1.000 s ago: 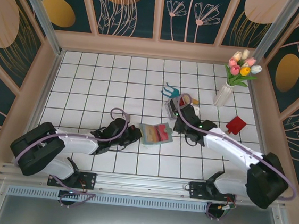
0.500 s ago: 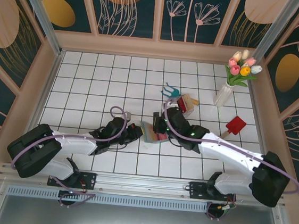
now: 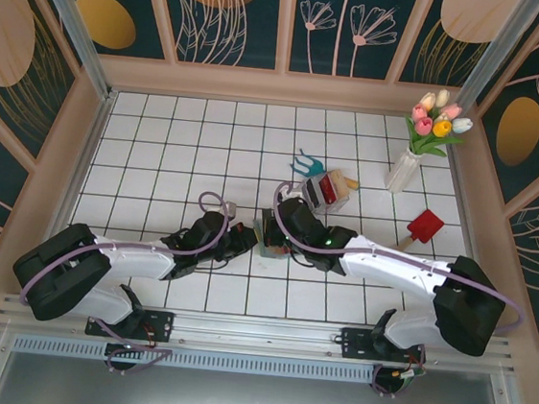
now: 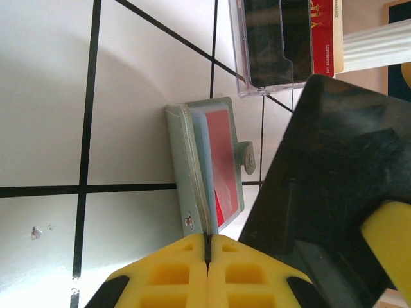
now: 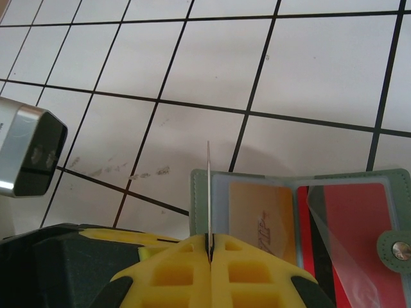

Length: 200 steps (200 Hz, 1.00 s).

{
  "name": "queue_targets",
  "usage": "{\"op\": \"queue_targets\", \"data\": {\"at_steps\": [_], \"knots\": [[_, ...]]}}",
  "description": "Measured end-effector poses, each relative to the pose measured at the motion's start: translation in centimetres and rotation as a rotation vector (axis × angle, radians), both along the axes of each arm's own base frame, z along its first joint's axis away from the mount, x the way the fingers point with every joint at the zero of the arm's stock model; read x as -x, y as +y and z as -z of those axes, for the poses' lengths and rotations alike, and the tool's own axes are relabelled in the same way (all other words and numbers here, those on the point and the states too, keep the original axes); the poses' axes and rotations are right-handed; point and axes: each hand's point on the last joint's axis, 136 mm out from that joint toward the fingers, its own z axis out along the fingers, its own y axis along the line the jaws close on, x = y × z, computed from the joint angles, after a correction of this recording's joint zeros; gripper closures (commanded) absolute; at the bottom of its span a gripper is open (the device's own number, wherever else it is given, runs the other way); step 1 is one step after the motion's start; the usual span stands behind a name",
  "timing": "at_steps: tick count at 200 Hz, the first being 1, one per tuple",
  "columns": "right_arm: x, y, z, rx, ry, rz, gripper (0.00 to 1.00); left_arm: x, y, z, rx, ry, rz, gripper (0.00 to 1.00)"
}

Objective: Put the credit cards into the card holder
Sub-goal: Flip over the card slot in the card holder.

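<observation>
Right pincer [image 5: 209,247] grips a thin stiff card [image 5: 209,192] (edge-on) at the open sage-green soft wallet [image 5: 198,205]; left pincer [image 4: 207,247] pinches the wallet's edge.

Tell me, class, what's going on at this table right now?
Two robot arms are filling a green card holder. The left pincer is shut on its edge, holding it open on the tiled table. The right pincer pinches a thin card edge-on close to it. An orange card and a red card already sit in its clear sleeves.
</observation>
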Motion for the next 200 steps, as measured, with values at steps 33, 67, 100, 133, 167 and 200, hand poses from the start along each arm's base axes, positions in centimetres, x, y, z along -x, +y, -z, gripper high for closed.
{"op": "queue_targets", "data": {"at_steps": [33,67,100,133,167,200], "knots": [[-0.1,0.0,0.2,0.005,0.002,0.001,1.00,0.1,-0.1,0.0,0.003,0.004,0.009,1.00],[-0.3,-0.1,1.0,0.047,0.000,0.019,1.00,0.2,-0.1,0.1,0.002,0.006,0.010,1.00],[-0.7,-1.1,1.4,0.106,-0.015,0.055,1.00,0.1,-0.1,0.1,0.002,0.006,0.010,1.00],[-1.1,-2.1,1.1,0.152,-0.043,0.079,1.00,0.1,-0.1,0.1,0.001,0.006,0.009,1.00],[-1.3,-3.4,0.9,0.185,-0.052,0.108,1.00,0.2,0.0,0.3,-0.011,0.009,0.011,1.00],[-2.7,-5.8,1.5,0.222,-0.026,0.175,1.00,0.4,0.4,1.0,-0.044,0.015,0.015,1.00]]}}
